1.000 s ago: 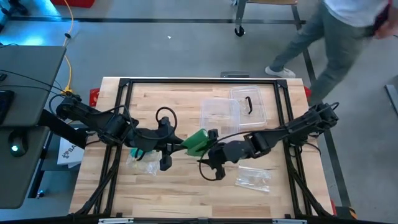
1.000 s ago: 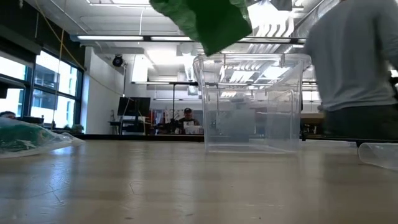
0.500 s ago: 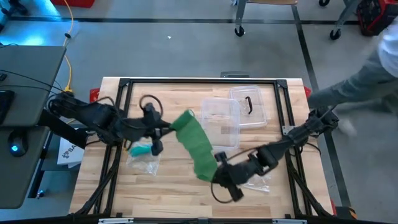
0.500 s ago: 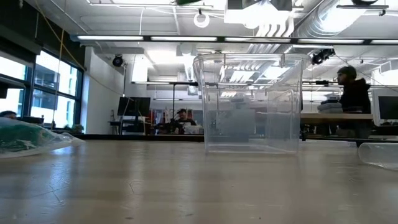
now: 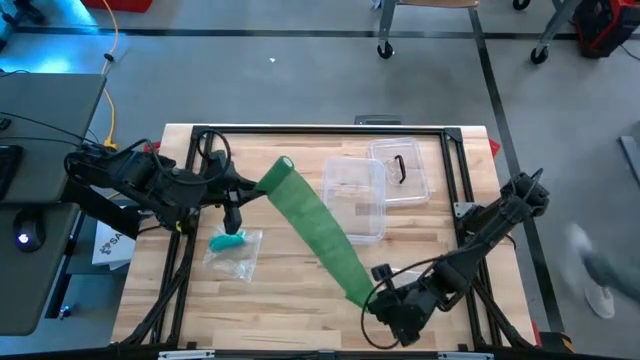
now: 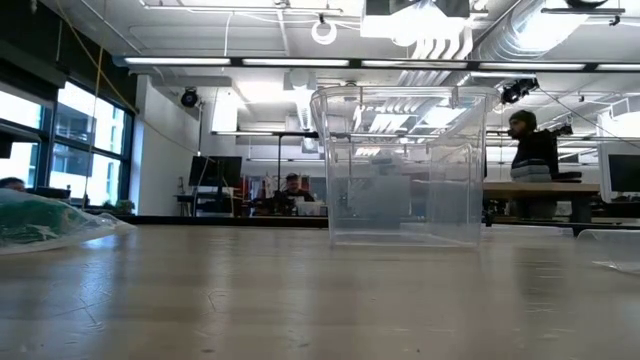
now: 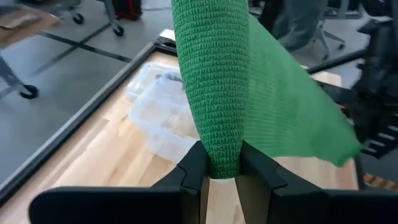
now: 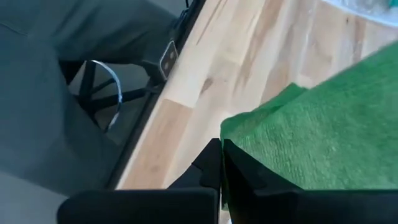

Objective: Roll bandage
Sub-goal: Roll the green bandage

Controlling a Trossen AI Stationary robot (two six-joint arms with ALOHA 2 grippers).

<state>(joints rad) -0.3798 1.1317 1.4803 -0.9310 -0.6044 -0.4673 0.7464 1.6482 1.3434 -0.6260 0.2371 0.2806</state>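
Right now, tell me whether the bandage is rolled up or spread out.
Spread out. The green bandage stretches as a long strip between the left gripper and the right gripper, each shut on an end.

A light wooden table (image 5: pixel 300 300) carries two clear plastic containers (image 5: pixel 353 197) and a plastic bag (image 5: pixel 233 250)

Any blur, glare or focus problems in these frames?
High view: a person's leg at the right edge is motion-smeared; the stretched green bandage is sharp. Low view: ceiling lights glare through the clear plastic container, and the near tabletop is soft. Left wrist view: bandage weave is crisp, background soft. Right wrist view: floor beyond the table edge is blurred.
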